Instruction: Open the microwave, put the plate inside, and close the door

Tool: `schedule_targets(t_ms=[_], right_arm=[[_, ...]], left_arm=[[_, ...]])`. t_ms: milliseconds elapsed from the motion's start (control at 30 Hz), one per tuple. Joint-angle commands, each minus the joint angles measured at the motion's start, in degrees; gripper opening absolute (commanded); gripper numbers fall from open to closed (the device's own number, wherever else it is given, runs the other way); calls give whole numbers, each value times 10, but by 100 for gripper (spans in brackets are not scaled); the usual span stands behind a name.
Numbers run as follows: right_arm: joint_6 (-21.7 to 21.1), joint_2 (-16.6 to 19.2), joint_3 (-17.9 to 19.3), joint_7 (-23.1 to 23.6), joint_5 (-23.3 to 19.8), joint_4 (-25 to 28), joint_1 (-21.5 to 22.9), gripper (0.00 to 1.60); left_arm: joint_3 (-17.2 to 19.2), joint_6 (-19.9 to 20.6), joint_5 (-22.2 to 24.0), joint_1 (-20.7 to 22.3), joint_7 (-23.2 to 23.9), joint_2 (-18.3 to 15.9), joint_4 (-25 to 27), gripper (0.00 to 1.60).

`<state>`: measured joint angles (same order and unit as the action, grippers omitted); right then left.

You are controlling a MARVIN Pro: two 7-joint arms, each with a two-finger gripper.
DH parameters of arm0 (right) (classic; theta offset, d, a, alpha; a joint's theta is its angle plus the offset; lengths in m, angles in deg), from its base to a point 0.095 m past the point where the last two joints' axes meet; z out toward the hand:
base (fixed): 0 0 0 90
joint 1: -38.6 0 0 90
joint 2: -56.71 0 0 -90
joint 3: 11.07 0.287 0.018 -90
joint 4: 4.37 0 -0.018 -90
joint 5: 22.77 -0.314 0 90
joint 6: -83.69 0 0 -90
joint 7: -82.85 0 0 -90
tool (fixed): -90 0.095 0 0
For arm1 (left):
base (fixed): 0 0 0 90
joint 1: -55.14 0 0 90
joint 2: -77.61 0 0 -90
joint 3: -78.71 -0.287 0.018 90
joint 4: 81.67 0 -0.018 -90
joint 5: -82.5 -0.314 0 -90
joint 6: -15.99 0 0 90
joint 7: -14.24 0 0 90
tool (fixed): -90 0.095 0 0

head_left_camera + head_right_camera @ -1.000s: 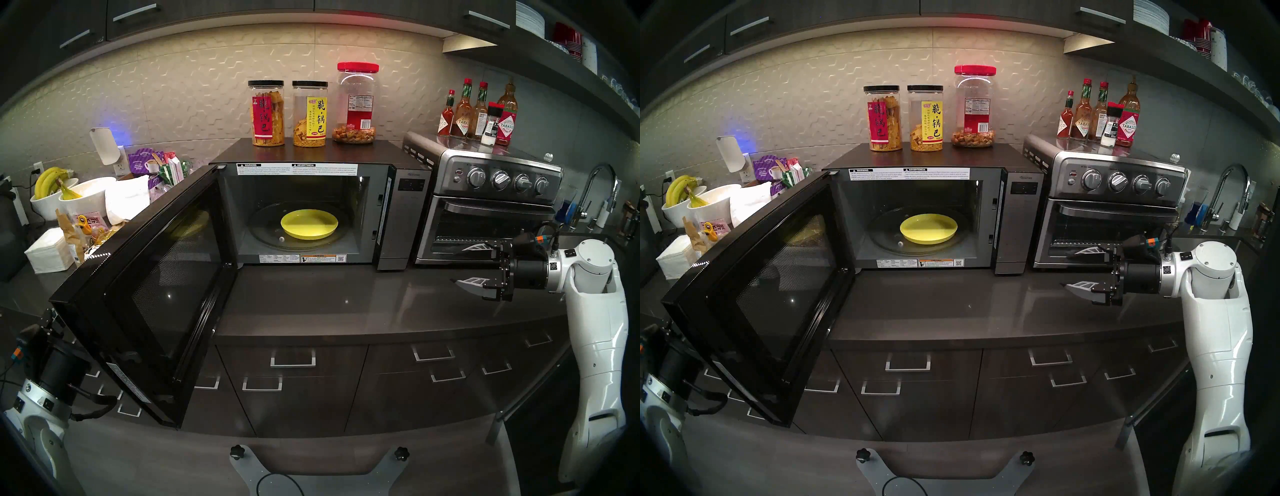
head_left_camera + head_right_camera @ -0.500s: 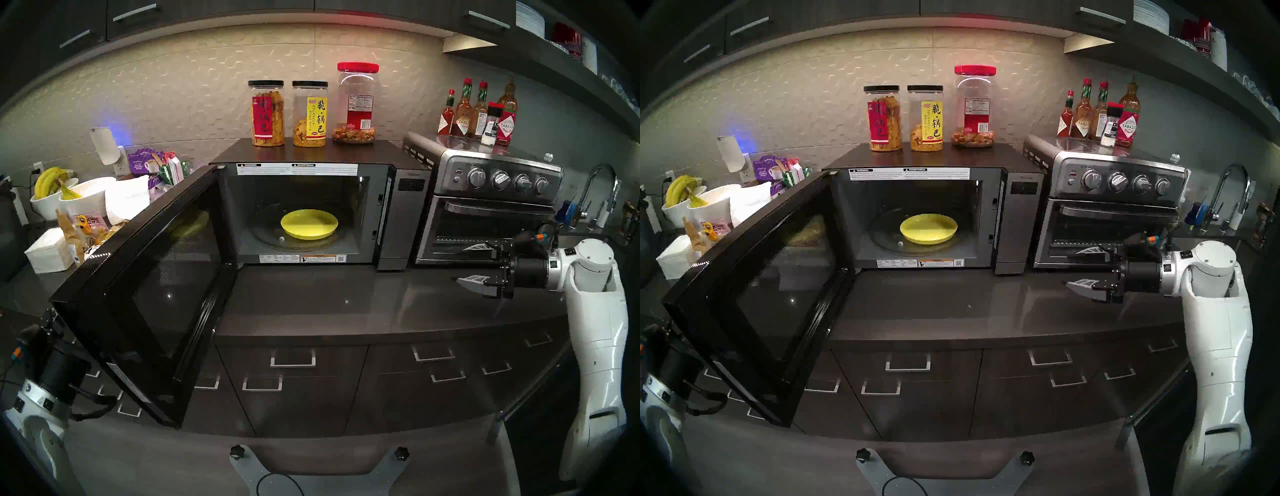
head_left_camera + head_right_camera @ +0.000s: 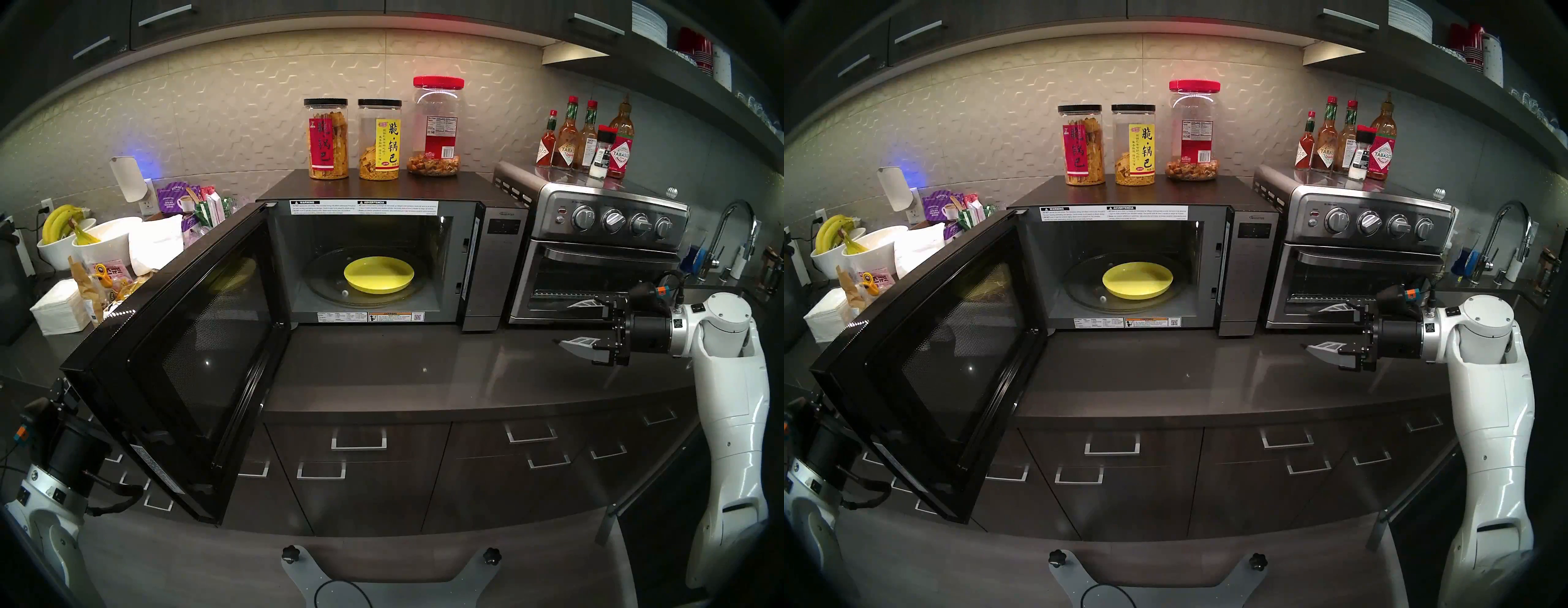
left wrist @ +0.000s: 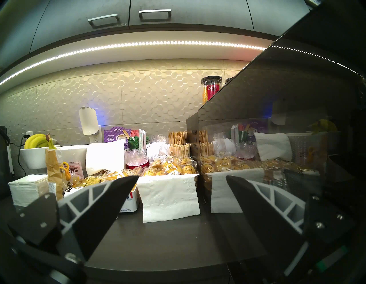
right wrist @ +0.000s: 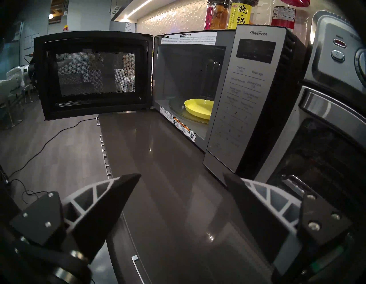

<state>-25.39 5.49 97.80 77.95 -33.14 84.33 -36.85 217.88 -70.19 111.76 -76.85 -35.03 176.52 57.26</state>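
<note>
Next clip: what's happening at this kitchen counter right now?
A two-armed robot is partway through loading a microwave. The yellow plate already sits on the glass turntable inside, and the door stands wide open, swung out to the left. Neither gripper holds anything: the right gripper hangs open over the countertop in front of the toaster oven, and the left gripper is open beside the door's outer face. Closing the door is what remains.
</note>
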Motion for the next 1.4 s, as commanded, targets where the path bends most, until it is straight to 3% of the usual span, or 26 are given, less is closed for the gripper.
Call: schedule_targets(t_ms=[0,1367], right_arm=[[3,6,0,-1,-8,3,9,160],[4,7,-1,-1,-9,3,9,160]], left_arm=[[0,1,1,1,0,-1,11,160],[2,4,-2,6,5,3,11,160]])
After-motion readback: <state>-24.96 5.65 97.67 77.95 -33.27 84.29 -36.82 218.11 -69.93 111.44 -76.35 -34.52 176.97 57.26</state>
